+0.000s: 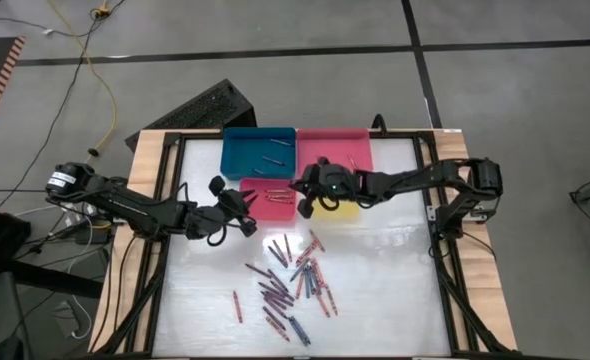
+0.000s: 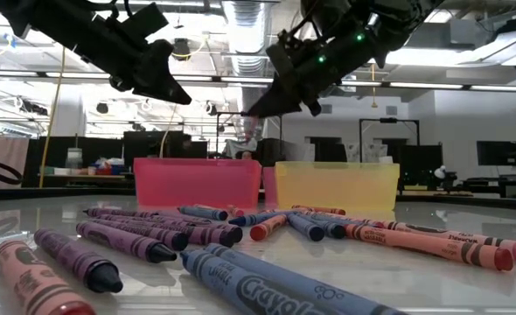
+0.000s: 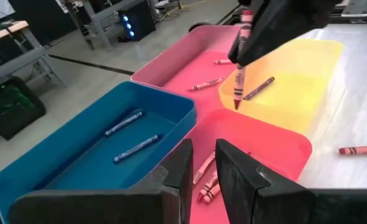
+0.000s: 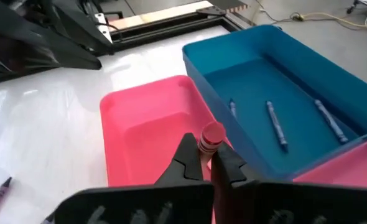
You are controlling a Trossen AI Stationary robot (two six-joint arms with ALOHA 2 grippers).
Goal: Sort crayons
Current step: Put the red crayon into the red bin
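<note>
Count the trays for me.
4: blue tray at the back, pink tray beside it, red tray in front of blue, yellow tray in front of pink; none seem hidden.

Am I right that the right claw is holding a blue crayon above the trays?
Not quite: the crayon in the right claw is red, not blue. The left wrist view shows it hanging point down above the trays.

Crayons (image 1: 290, 285): loose scatter flat on tabletop, red, purple, blue. A few already lie in the trays. One red crayon (image 3: 239, 78) hangs upright, pinched in right tool (image 1: 297, 186).
</note>
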